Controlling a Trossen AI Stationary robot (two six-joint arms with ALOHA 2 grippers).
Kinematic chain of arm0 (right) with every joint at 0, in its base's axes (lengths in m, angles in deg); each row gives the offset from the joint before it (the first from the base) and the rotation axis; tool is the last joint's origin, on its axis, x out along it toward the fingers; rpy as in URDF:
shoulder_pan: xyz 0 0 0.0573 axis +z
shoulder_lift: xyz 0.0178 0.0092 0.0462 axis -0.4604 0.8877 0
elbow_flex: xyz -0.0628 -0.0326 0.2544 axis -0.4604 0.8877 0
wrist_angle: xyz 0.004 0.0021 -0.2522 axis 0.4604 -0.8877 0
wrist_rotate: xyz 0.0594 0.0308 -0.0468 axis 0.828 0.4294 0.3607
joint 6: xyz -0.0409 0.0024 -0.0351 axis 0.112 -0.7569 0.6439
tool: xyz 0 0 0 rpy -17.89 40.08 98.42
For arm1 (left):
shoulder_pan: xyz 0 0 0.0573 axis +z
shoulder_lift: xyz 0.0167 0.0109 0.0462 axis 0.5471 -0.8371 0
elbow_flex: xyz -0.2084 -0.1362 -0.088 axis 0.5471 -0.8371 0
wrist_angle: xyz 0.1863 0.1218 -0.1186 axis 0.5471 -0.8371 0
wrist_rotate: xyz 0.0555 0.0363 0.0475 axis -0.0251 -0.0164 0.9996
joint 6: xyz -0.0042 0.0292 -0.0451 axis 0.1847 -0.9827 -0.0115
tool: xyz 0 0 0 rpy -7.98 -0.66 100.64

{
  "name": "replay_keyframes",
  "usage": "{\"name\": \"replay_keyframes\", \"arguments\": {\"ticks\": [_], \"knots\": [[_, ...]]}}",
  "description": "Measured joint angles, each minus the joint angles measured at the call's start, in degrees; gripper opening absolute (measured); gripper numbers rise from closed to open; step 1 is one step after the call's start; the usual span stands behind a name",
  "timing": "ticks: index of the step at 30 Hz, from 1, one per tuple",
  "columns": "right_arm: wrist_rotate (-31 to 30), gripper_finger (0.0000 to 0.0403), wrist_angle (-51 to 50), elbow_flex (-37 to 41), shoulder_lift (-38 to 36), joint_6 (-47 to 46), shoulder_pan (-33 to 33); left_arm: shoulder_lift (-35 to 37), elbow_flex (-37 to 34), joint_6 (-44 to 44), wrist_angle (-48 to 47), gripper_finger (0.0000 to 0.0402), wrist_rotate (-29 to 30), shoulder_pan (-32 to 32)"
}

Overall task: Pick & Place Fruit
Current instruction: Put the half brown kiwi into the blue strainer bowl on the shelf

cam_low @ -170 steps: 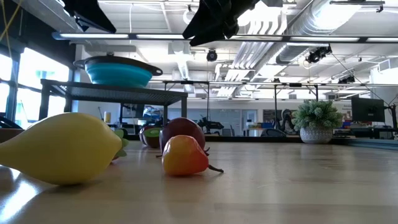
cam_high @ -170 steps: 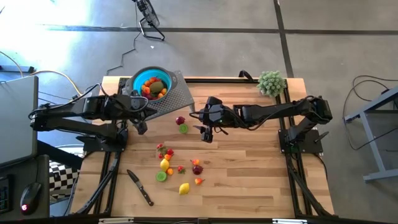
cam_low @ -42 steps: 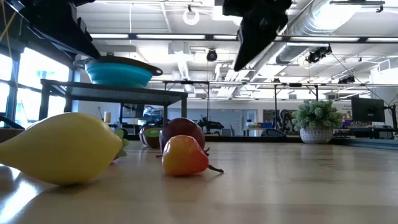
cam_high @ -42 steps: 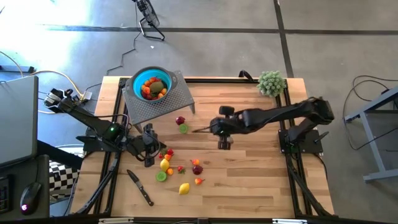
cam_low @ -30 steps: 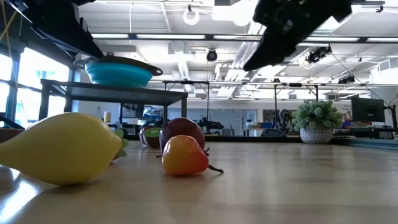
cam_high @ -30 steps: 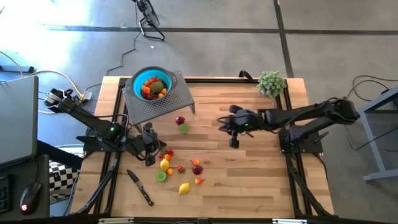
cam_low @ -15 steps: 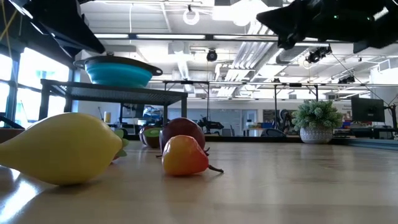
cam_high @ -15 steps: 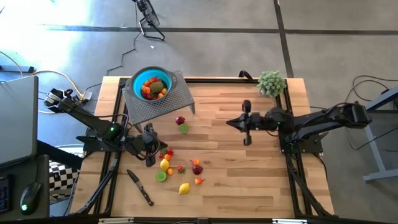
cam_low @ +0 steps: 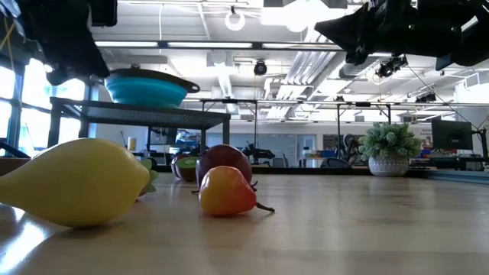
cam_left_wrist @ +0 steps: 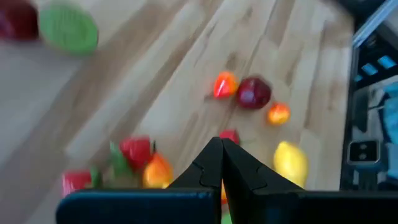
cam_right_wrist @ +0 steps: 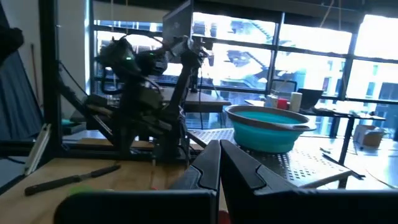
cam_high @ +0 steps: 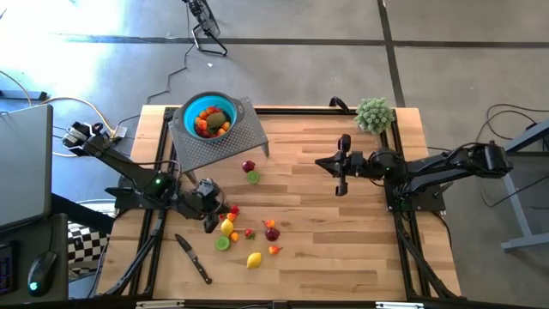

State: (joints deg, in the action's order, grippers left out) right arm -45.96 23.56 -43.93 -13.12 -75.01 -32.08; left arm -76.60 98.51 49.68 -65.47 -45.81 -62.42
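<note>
Small plastic toy fruits (cam_high: pixel 247 230), roughly a dozen, lie scattered mid-table; several more sit in the round teal bowl (cam_high: pixel 208 116) on the perforated metal stand (cam_high: pixel 245 133); left gripper (cam_high: pixel 208 223), closed and empty, hovers just beside the cluster; reach step; next it must open and descend; right gripper (cam_high: pixel 341 184) closed, idle, well apart; one black-handled knife (cam_high: pixel 193 258).

clear: table centre (cam_high: pixel 343 232) | blocked: fruit (cam_high: pixel 249 233), knife (cam_high: pixel 194 258)
</note>
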Motion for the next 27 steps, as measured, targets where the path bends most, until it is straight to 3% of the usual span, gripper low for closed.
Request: {"name": "replay_keyframes", "arguments": {"ticks": [8, 12, 18, 27], "knots": [[-0.65, 0.0002, -0.41, -0.02, 0.00, 0.01, 0.00, -10.14, 9.06, 11.36, -11.31, 0.0000, -2.07, -6.01], [-0.66, 0.0002, -0.30, -0.02, 0.00, 0.01, 0.00, -13.87, 13.76, 17.26, -19.98, 0.0000, -6.39, -7.20], [-0.65, 0.0002, -0.15, -0.02, 0.00, 0.01, 0.00, -17.01, 21.05, 19.21, -36.02, 0.0000, -12.03, -7.13], [-0.65, 0.0002, -0.24, -0.02, 0.00, -0.48, 0.02, -17.19, 24.35, 18.90, -36.91, 0.0000, -15.04, -7.15]]}}
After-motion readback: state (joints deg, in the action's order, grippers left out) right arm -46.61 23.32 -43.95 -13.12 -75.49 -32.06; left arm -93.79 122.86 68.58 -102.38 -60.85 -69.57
